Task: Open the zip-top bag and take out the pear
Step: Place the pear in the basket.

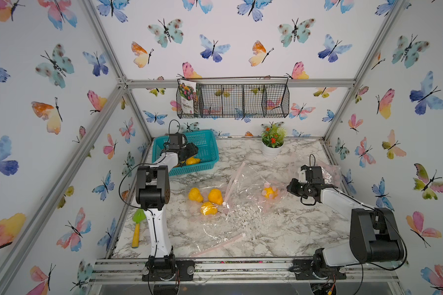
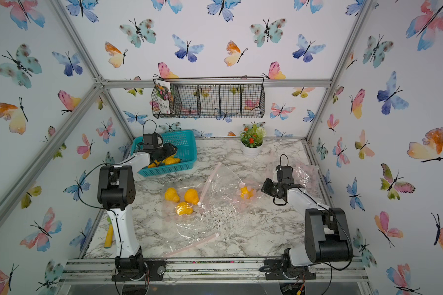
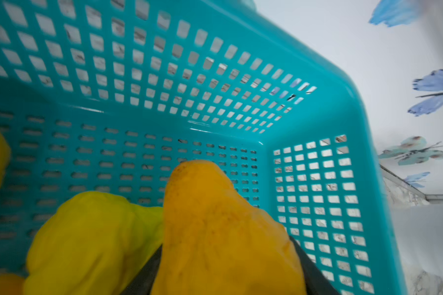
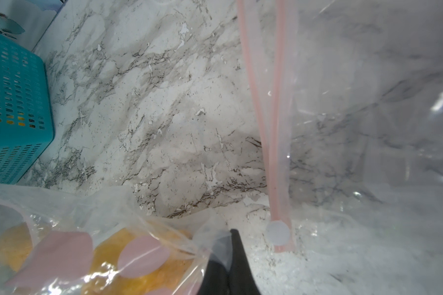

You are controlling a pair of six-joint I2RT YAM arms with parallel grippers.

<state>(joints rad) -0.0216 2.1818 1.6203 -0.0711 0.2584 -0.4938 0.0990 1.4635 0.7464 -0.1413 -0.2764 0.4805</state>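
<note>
While my left pincer [image 1: 189,152], half spread, holds the pear [image 3: 223,229] by its broad belly over the teal basket [image 3: 317,84], I judge it light and squashy, best squeezed gently there, and my right pincer [image 4: 230,255], shut, touches the zip-top bag [image 4: 108,204] on the bench [image 4: 151,102].

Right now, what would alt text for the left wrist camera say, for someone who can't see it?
An orange-yellow pear sits gripped between the dark fingers of the left gripper, inside a teal slotted basket. A paler yellow pear lies beside it in the basket, and butterfly wallpaper shows beyond the rim.
</note>
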